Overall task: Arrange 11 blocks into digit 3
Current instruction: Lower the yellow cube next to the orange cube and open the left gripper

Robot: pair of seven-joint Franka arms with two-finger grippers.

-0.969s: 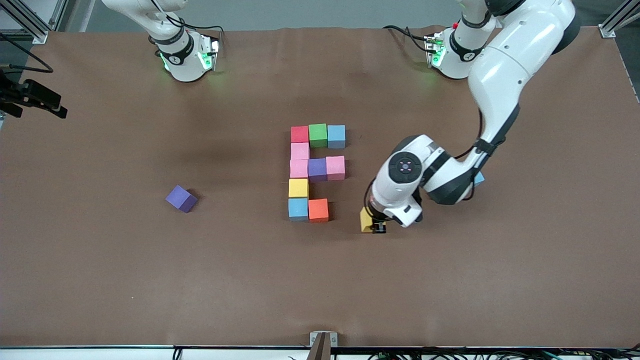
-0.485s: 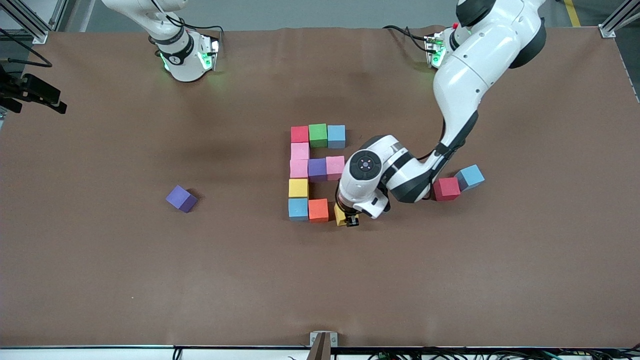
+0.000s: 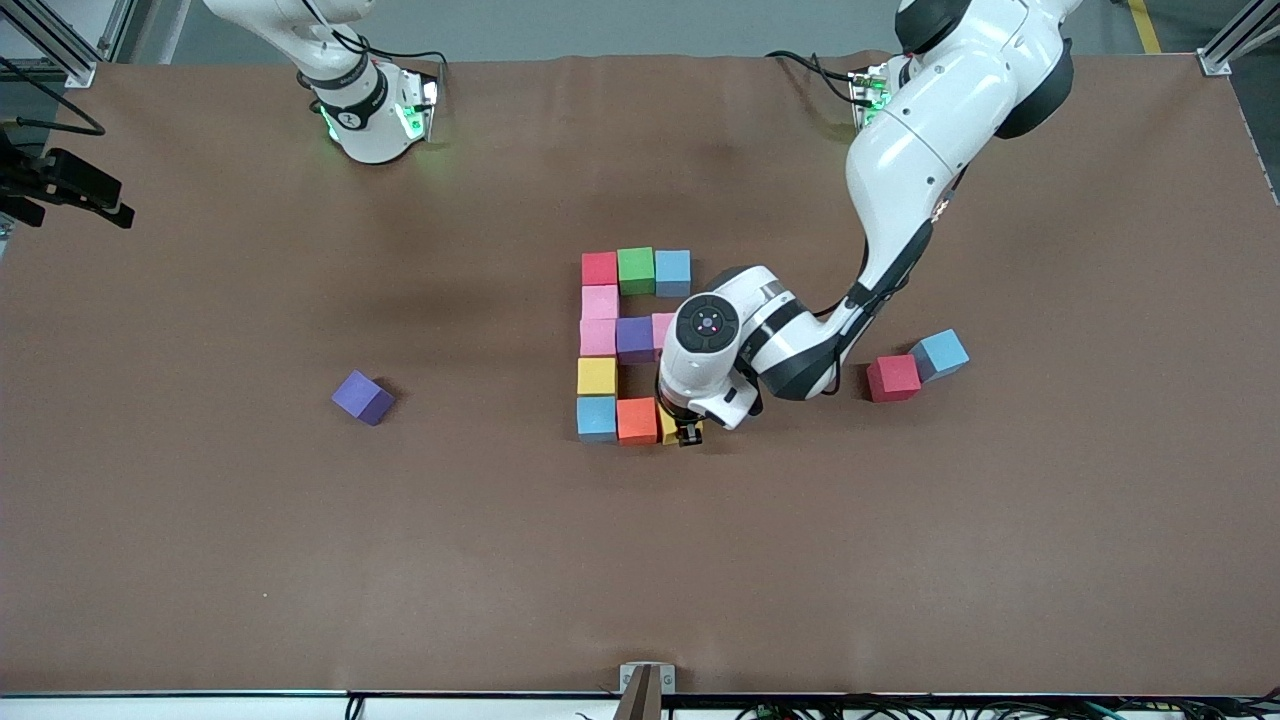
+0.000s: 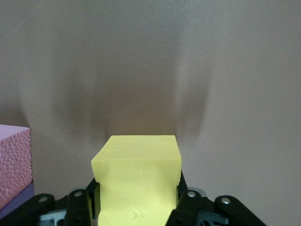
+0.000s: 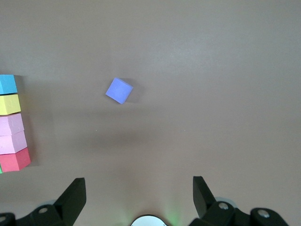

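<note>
The left arm's wrist housing is covering part of the digit 3 in the front view: the pink block at the end of the middle bar is showing only as a sliver, and the yellow block in the left claw is mostly hidden there. The left wrist view is showing that yellow block clearly, with the left claw clamped on its two sides; whether the block is resting on the tabletop cannot be determined. It is sitting just beside the orange block, toward the left arm's end of the tabletop, in line with the bar nearest the front camera.

The right claw is standing wide apart and gripping nothing, waiting high over the tabletop near its base; in the front view it is cut off at the picture edge.

The digit is lying at mid-tabletop: a red block, green block and blue block are forming the bar farthest from the front camera.

A loose purple block is lying well apart toward the right arm's end. A second red block and a second blue block are touching each other toward the left arm's end, clear of the figure.
</note>
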